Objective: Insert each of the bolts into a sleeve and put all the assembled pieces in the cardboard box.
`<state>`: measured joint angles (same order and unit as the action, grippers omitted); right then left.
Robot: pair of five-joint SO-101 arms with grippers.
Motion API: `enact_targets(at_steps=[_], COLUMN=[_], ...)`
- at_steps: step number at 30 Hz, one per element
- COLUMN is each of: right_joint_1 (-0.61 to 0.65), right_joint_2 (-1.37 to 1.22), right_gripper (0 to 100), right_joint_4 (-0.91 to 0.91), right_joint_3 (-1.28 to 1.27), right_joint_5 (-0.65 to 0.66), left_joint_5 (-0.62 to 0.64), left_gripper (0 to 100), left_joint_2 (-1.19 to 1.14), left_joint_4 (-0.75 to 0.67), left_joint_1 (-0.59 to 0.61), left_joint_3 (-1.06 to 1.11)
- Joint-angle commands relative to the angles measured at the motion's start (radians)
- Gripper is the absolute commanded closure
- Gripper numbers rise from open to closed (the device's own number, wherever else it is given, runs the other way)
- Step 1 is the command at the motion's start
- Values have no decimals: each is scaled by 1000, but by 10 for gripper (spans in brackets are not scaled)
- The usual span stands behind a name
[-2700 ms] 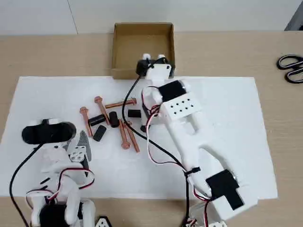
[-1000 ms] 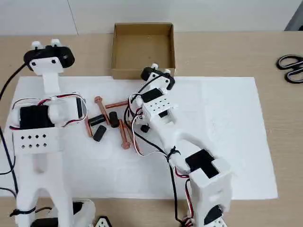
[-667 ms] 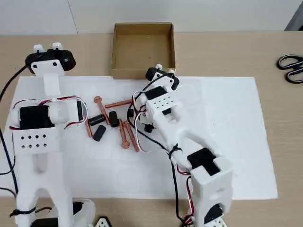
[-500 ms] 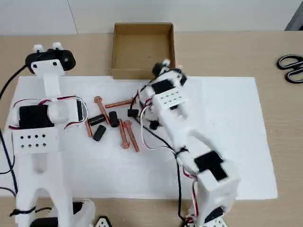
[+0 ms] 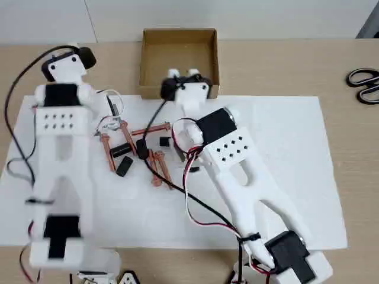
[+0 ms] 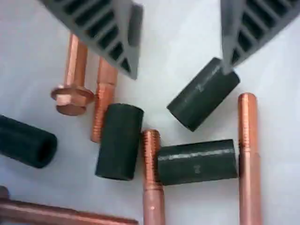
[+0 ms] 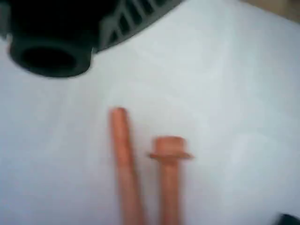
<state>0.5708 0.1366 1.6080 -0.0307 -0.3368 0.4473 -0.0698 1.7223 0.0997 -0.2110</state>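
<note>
- The left fingers [image 6: 108, 33] spread wide above a sleeve [image 6: 203, 93] amid bolts [image 6: 152, 178].
- The right fingers [image 7: 136, 14] clamp a second sleeve [image 7: 49, 54]; a cable [image 5: 195, 207] crosses bolts.
- Scissors [image 5: 362, 84] lie well apart.

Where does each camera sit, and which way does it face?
High view: fixed above the table, looking down on cardboard box, bolts, left arm and right arm.
Left wrist view: on the left wrist, looking down past the open left gripper at loose sleeves and bolts.
Right wrist view: on the right wrist, looking down past the right gripper, shut on one sleeve, at two bolts.
Shared: high and left wrist views both show the loose sleeves.
</note>
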Motion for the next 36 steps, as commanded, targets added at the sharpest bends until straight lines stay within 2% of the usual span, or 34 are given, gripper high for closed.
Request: enact_targets(at_steps=[1, 9, 13, 15, 26, 30, 36], right_joint_1=[-88, -255, -289, -305, -309, -306, -306], right_joint_2=[56, 56, 56, 56, 56, 56, 56], right_gripper=[994, 994, 994, 994, 994, 994, 994], right_joint_4=[-81, -298, -349, -360, -363, -363, -363], right_joint_3=[-74, -256, -336, -347, -351, -351, -351], right_joint_5=[9, 11, 11, 11, 11, 11, 11], left_joint_5=[9, 3, -123, -141, -170, -169, -170], left_gripper=[885, 885, 885, 885, 885, 885, 885], left_joint_2=[-118, -221, -265, -288, -448, -460, -460], left_joint_4=[31, 31, 31, 29, -52, -114, -124], left_joint_1=[-3, 35, 68, 77, 71, 81, 87], left_joint_3=[-133, -165, -168, -168, -171, -171, -171])
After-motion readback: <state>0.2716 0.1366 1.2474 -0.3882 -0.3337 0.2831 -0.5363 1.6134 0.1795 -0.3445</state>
